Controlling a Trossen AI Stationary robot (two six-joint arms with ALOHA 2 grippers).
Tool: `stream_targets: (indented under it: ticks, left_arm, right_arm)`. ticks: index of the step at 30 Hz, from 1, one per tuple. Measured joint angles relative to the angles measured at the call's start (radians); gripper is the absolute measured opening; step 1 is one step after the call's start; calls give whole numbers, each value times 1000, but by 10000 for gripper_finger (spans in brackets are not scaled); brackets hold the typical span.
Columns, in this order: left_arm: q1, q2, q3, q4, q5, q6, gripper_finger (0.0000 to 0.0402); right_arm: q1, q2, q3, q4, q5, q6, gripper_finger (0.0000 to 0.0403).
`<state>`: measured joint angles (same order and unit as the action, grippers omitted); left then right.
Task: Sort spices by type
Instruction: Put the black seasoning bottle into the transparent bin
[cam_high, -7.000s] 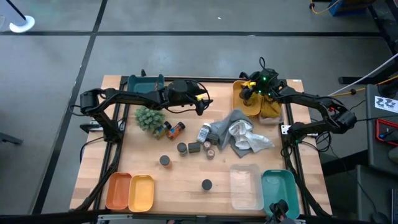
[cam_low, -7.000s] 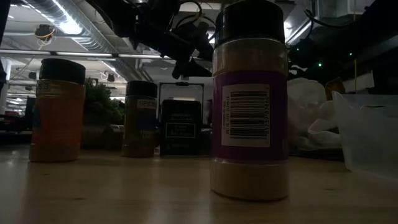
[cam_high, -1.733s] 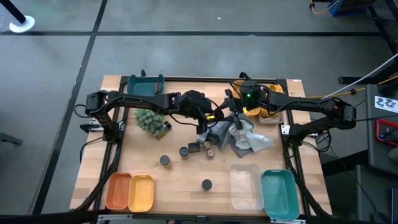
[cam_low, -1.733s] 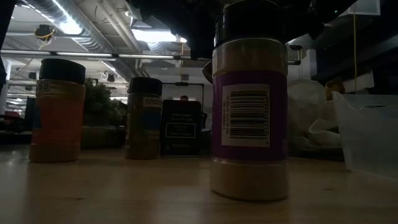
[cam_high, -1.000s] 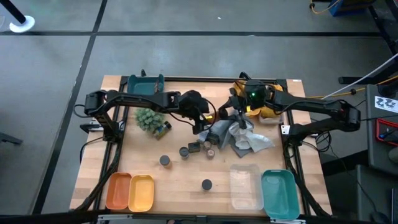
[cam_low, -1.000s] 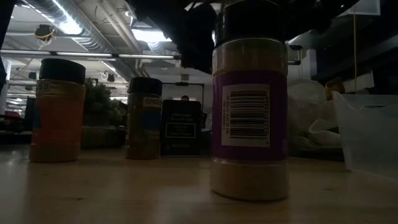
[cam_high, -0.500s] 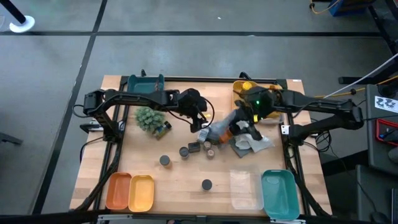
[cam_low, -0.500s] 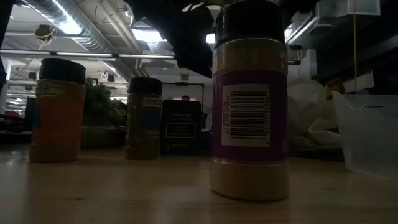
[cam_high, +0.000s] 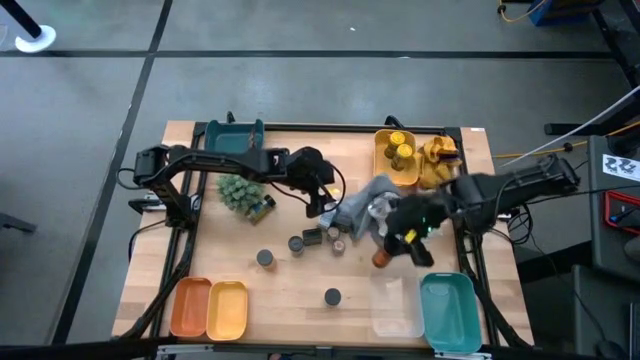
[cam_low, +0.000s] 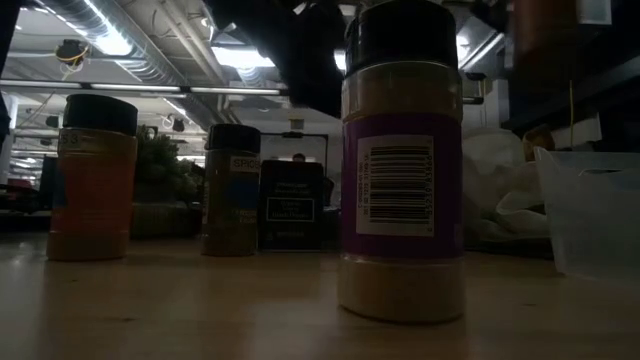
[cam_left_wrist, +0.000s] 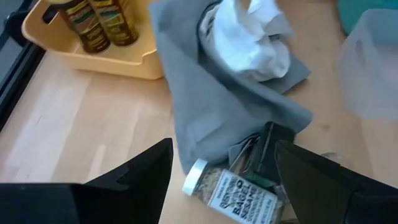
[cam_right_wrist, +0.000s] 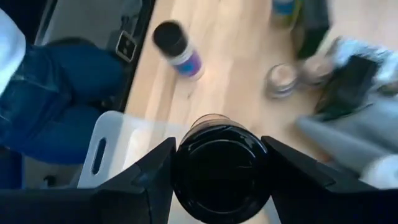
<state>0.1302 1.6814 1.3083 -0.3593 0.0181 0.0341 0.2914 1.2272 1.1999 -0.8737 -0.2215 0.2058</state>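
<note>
My right gripper (cam_high: 388, 252) is shut on a brown-orange spice jar (cam_high: 381, 259) with a dark lid, beside the far edge of the clear container (cam_high: 396, 297). My left gripper (cam_high: 321, 203) hangs open over a white-lidded jar (cam_left_wrist: 229, 193), which lies on its side at the grey cloth's (cam_left_wrist: 211, 106) edge. Several dark-lidded jars (cam_high: 313, 237) stand mid-table, one (cam_high: 265, 258) nearer and a purple-labelled one (cam_high: 332, 296) nearest. Two yellow-lidded jars (cam_high: 400, 152) stand in the yellow bin (cam_high: 385, 165). Another jar (cam_high: 262, 207) lies by the plant ball (cam_high: 240, 189). My right gripper pinches the brown-orange jar between its two fingers (cam_right_wrist: 155, 171), one on each side of the body just below the dark lid (cam_right_wrist: 221, 163). The lid faces the wrist camera, so the fingers run along the jar, slanting down from above. The jar is lifted clear of the table.
A white cloth (cam_high: 405, 225) lies on the grey one. A teal tray (cam_high: 447, 310) sits right of the clear container, orange (cam_high: 190, 305) and yellow (cam_high: 228, 308) trays at the near left, another teal tray (cam_high: 232, 135) at the far edge. A person's jeans (cam_right_wrist: 56, 99) show beyond the near edge.
My right gripper has carried the brown-orange jar from over the cloths toward the table's near edge, ending by the clear container. The jar stayed in its hold. My left gripper has moved far less.
</note>
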Motion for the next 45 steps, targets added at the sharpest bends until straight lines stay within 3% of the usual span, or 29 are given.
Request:
stream_targets:
  ticks: [8, 15, 30, 39, 45]
  left_arm:
    - [-43, 0, 0, 33, 0, 0, 265]
    - [-65, 0, 0, 62, 0, 0, 265]
    - [-66, 0, 0, 56, 0, -11, 265]
    - [-66, 0, 0, 56, 0, -14, 265]
    - [-66, 0, 0, 56, 0, -25, 265]
  right_arm:
    - [209, 116, 0, -49, 159, 136, 206]
    - [305, 247, 0, -59, 241, 168, 206]
    - [318, 413, 4, -53, 254, 163, 213]
    - [317, 419, -1, -58, 228, 162, 287]
    - [317, 419, -1, -71, 228, 162, 306]
